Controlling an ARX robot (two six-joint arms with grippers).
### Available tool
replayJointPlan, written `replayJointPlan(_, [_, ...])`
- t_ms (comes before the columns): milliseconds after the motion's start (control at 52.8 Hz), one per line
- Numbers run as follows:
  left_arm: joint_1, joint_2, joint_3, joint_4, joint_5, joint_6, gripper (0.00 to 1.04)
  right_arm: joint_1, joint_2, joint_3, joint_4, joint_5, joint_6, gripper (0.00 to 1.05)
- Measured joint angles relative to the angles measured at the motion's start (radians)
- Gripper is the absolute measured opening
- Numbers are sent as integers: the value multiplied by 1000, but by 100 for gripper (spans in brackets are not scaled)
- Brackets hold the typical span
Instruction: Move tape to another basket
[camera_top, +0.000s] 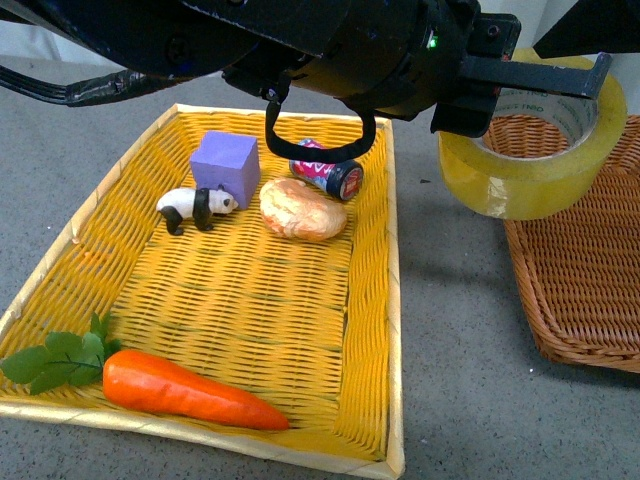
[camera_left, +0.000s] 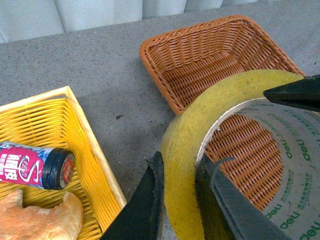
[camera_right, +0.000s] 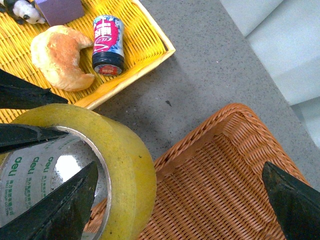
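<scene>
Yellowish tape (camera_left: 225, 95) pinched in left gripper (camera_left: 181, 159) over basket (camera_left: 200, 60); right wrist view: right gripper (camera_right: 180, 167) spread wide.

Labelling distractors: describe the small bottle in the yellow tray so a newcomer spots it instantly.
Start at the yellow woven tray, far right corner. Behind the bread roll lies a small bottle on its side. Only it has a pink-red label and a dark cap.

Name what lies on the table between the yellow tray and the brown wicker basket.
Only bare grey tabletop separates the yellow tray from the basket, apart from one small dark speck. Both wrist views show this.
</scene>
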Motion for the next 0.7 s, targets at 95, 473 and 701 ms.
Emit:
replayJointPlan(95, [0, 0, 0, 0, 0, 0, 15, 12, 32, 38, -61, -24, 0, 96])
replayJointPlan(473, [0, 0, 0, 0, 0, 0, 15, 30, 102, 101, -159, -12, 5, 50])
replayJointPlan(701, [0, 0, 0, 0, -2, -3, 15, 34, 107, 102, -188, -6, -11, 21])
